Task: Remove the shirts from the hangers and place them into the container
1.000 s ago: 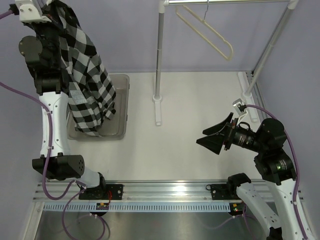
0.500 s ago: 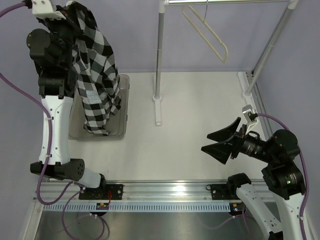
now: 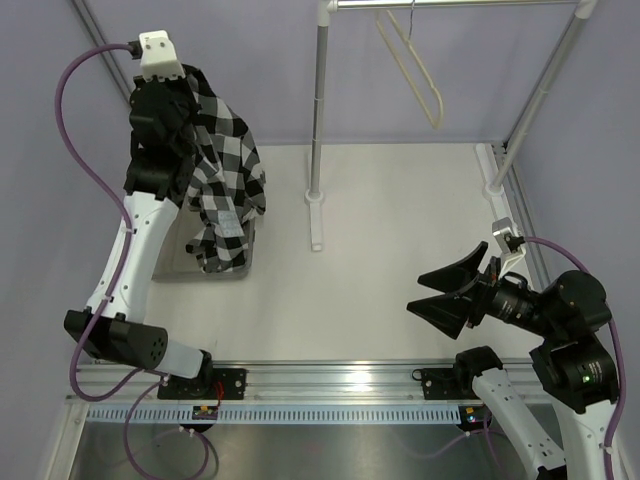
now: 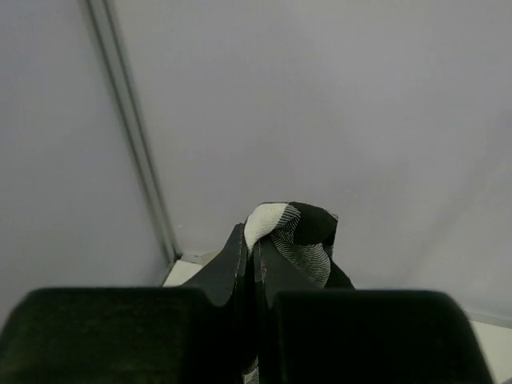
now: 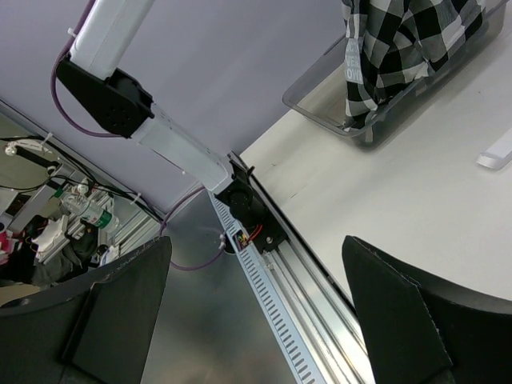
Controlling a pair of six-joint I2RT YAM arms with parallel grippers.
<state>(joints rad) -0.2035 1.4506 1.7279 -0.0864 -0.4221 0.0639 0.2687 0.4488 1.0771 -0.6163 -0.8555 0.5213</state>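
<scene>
My left gripper [image 3: 186, 82] is raised high at the back left, shut on a fold of the black-and-white checked shirt [image 3: 226, 170]. The shirt hangs from it, and its lower end reaches into the translucent grey container [image 3: 170, 268] below. In the left wrist view the fingers [image 4: 232, 264] pinch the shirt's fabric [image 4: 280, 228] between them. The cream hanger [image 3: 414, 68] hangs bare on the rail at the top. My right gripper [image 3: 446, 291] stands open at the right, holding nothing. In the right wrist view the shirt [image 5: 400, 40] drapes over the container [image 5: 320, 96].
A clothes rack's upright pole [image 3: 318, 100] stands on a white foot [image 3: 316, 222] mid-table; a second slanted pole [image 3: 545, 95] is at the right. An aluminium rail [image 3: 320, 385] runs along the near edge. The left arm [image 5: 120, 48] crosses the right wrist view.
The left arm has swung right and away from the camera with the shirt, which now bunches lower into the container. The hanger has swung on the rail. The right gripper has drawn back slightly.
</scene>
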